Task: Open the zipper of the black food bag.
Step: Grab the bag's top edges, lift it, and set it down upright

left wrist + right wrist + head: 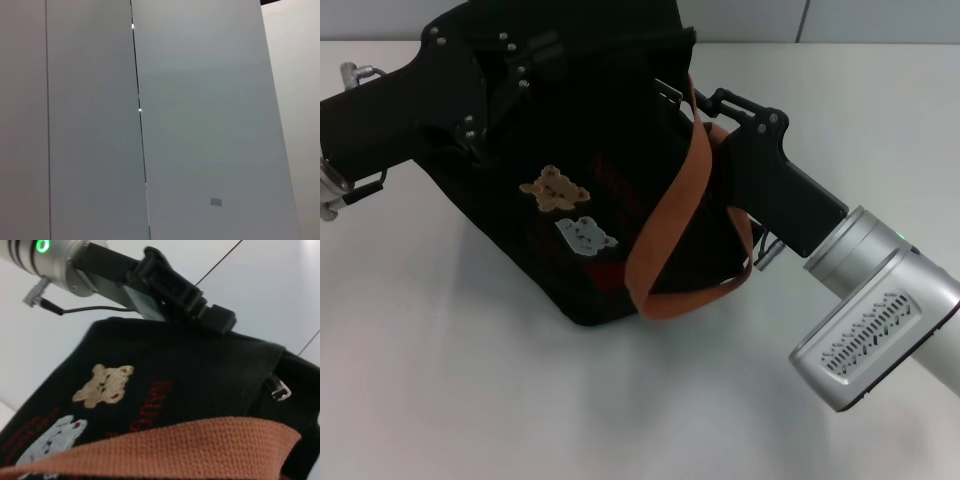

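Observation:
The black food bag (570,230) stands tilted on the white table, its two bear patches facing me. An orange strap (670,220) loops down its right side. My left gripper (485,75) comes in from the left and is shut on the bag's top left edge; the right wrist view shows it (212,319) clamped on that edge. My right gripper (695,100) sits at the bag's top right corner, beside a small silvery pull tab (668,93). That tab (280,388) hangs free on the bag (200,385). The zipper line itself is hard to make out.
The white table (470,400) spreads in front of and around the bag. The left wrist view shows only pale wall panels (200,125). The right arm's silver forearm (880,320) crosses the lower right of the table.

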Controlling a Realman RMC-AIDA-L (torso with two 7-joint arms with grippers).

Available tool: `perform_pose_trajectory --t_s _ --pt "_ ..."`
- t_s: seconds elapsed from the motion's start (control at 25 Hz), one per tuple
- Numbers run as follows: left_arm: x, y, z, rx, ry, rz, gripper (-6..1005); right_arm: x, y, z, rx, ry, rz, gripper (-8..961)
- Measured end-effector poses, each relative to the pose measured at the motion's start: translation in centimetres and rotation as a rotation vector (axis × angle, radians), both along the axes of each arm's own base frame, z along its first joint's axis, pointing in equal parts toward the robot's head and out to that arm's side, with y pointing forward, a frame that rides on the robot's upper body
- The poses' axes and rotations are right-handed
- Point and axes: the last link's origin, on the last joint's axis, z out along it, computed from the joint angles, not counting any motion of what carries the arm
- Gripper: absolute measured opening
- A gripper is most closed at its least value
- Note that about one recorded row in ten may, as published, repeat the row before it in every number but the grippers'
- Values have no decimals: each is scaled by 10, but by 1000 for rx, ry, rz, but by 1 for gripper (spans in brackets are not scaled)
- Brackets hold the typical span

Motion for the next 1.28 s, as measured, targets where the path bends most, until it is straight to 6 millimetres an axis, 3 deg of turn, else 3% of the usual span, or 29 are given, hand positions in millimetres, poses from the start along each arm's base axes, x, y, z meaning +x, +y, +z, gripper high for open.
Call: perform_pose_trajectory --t_s 0.68,0.96,1.28 --pt "0 -1 -1 -6 -3 -3 20 -6 8 2 0 23 -9 406" --pt "-1 -3 0 -4 -9 -4 20 3 9 -5 -30 -27 -53 405" --pt "1 -4 -2 -12 -9 -10 19 -1 11 -9 -50 -38 -44 406"
